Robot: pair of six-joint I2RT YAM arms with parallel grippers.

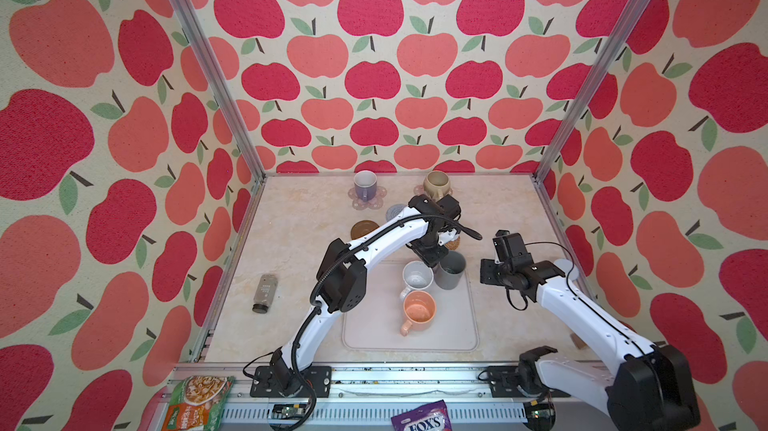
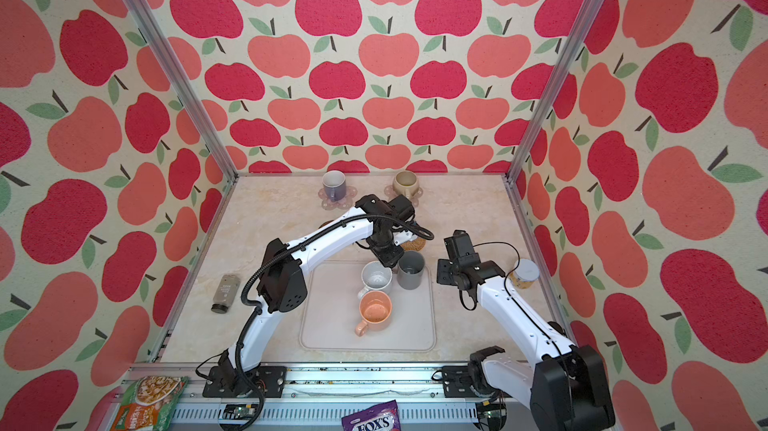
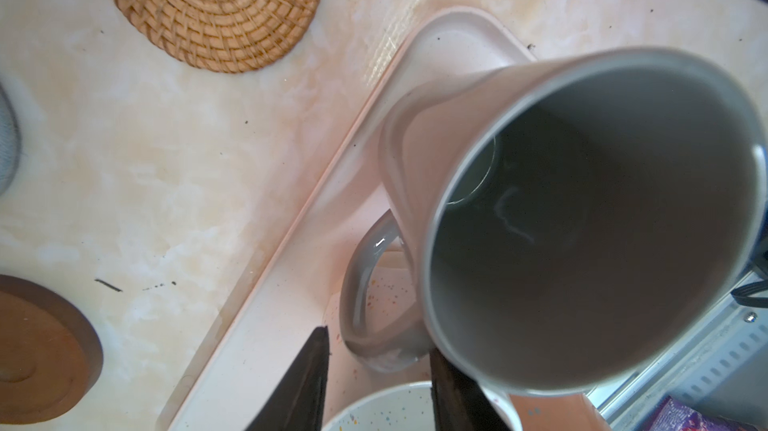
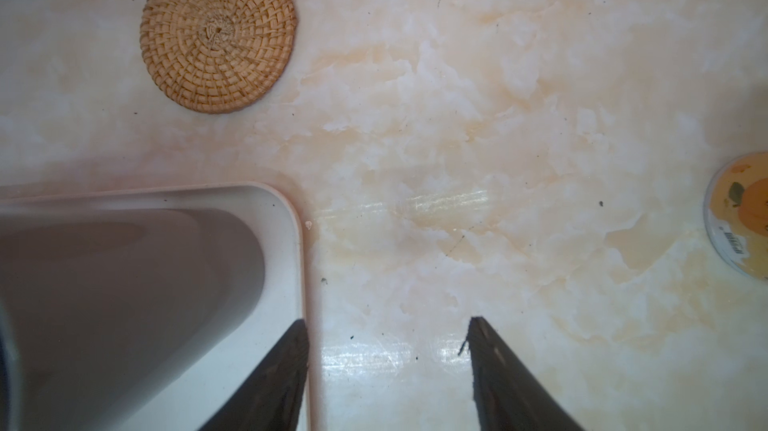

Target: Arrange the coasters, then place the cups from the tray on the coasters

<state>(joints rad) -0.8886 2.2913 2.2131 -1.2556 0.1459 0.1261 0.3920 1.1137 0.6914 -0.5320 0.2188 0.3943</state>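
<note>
The tray (image 1: pixel 374 325) holds a white cup (image 1: pixel 417 275), a peach cup (image 1: pixel 419 311) and a tall dark grey cup (image 1: pixel 452 270). My left gripper (image 1: pixel 430 260) hangs over the tray, open, and its fingers straddle the grey cup's handle (image 3: pixel 365 304) with a gap on one side. My right gripper (image 4: pixel 388 325) is open and empty beside the tray's back right corner (image 4: pixel 291 217). At the back, a lavender cup (image 1: pixel 365 186) and a beige cup (image 1: pixel 436 184) each stand on a pink flower coaster. The rattan coaster (image 4: pixel 218 30), brown disc coaster (image 1: pixel 363 229) and blue-grey coaster (image 1: pixel 395 213) are bare.
A dark bottle (image 1: pixel 264 294) lies on the table to the left. A round can (image 2: pixel 524 273) stands by the right wall behind my right arm. Snack packets (image 1: pixel 199 402) and a purple sweets bag (image 1: pixel 422 418) lie on the front rail. Walls close three sides.
</note>
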